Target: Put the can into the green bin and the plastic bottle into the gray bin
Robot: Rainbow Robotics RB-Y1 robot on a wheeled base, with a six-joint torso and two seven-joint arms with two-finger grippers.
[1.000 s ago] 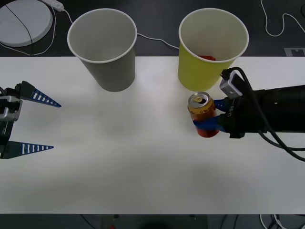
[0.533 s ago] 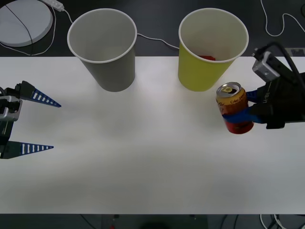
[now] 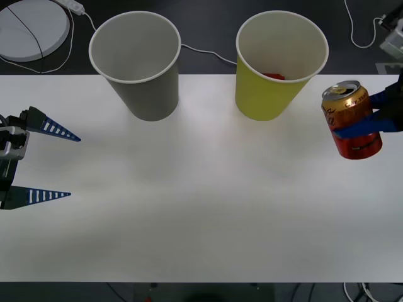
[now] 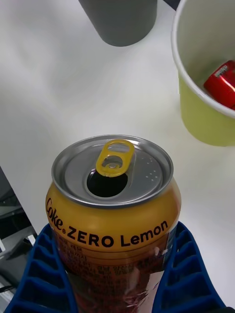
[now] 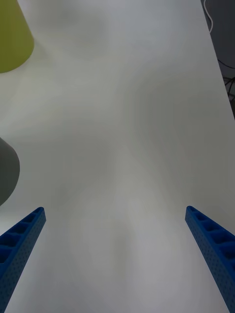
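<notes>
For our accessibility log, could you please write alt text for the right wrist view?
The right hand grips an opened orange can between blue ribbed fingers, above the white table. Beyond stand the green bin, holding something red, and the gray bin.

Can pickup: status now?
Right gripper shut on can, held right of green bin. Left gripper open, idle at table's left. Red item already inside green bin.
</notes>
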